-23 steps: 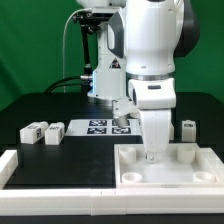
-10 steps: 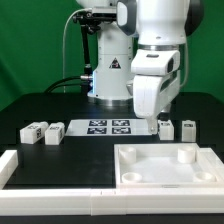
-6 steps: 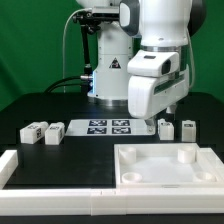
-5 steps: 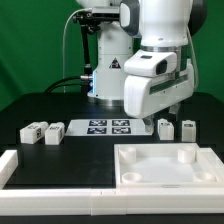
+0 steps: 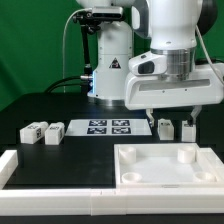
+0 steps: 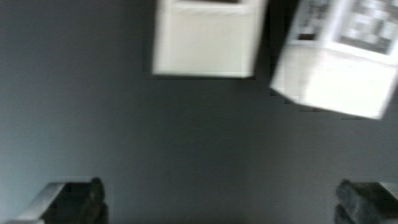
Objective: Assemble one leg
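Two small white legs (image 5: 165, 127) (image 5: 187, 128) stand on the black table behind the white panel (image 5: 140, 170), toward the exterior view's right. Two more legs (image 5: 33, 131) (image 5: 52, 131) stand at the exterior view's left. My gripper (image 5: 171, 117) hangs open and empty just above the right pair. In the wrist view the two legs (image 6: 208, 40) (image 6: 338, 65) lie ahead of the dark fingertips (image 6: 71, 200), and the gripper (image 6: 221, 205) has nothing between its jaws. The second of these legs sits slightly turned.
The marker board (image 5: 110, 126) lies on the table between the two pairs of legs. The panel has round corner sockets (image 5: 185, 156). A white raised rim (image 5: 12, 165) runs along the front at the exterior view's left. The robot base (image 5: 108, 70) stands behind.
The gripper has risen off the white panel, moved back toward the right pair of legs, and turned about its axis so the hand now shows broadside. No part has moved.
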Controlling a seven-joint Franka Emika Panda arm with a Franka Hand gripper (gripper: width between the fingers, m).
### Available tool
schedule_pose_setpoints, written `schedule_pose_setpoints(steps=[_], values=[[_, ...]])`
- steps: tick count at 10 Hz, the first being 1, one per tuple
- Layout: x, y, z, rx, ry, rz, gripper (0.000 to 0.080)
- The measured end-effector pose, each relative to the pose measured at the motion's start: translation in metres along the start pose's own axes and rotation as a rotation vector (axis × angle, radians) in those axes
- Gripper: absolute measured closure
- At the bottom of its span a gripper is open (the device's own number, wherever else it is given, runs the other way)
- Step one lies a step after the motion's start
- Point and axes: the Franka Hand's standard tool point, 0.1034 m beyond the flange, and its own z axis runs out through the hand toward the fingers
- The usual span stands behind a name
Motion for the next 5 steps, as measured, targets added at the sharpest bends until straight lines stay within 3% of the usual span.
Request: schedule_pose_setpoints(steps=[3, 5], values=[[-0.010, -0.025, 0.002, 0.013, -0.009, 0.128, 0.0151], [-0.013, -0.030, 0.003, 0.012, -0.018, 0.104, 0.0151]])
